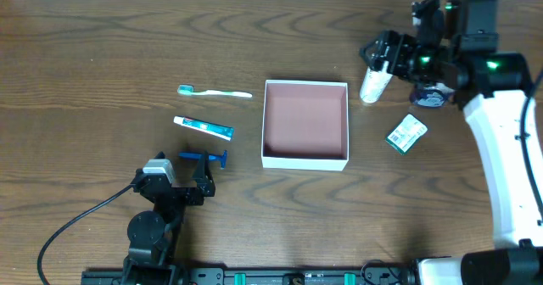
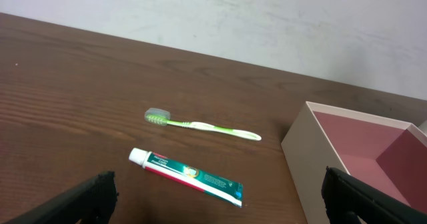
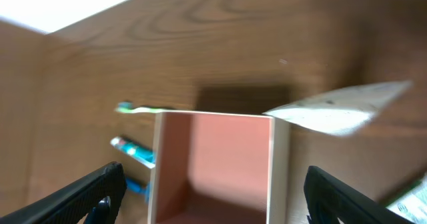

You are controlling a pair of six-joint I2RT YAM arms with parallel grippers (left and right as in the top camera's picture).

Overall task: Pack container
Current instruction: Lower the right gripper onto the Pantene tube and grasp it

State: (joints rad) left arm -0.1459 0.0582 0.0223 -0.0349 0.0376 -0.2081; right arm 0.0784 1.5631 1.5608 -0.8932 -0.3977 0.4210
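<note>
The container [image 1: 305,160] is a shallow square box with white walls and a pinkish-brown inside, empty, at the table's middle. It also shows in the left wrist view [image 2: 313,157] and in the right wrist view [image 3: 280,171]. A green toothbrush [image 1: 214,92] [image 2: 200,125], a toothpaste tube [image 1: 204,127] [image 2: 187,177] and a blue razor [image 1: 204,157] lie left of it. A white tube [image 1: 373,83] [image 3: 333,111] and a green-white packet [image 1: 406,134] lie to its right. My left gripper [image 1: 174,183] [image 2: 220,204] is open and empty near the razor. My right gripper [image 1: 382,52] [image 3: 213,197] is open and empty, raised by the white tube.
A dark round object [image 1: 430,97] sits under the right arm, right of the white tube. The left arm's black cable [image 1: 76,221] runs over the table's front left. The table's far edge meets a white wall [image 2: 267,17].
</note>
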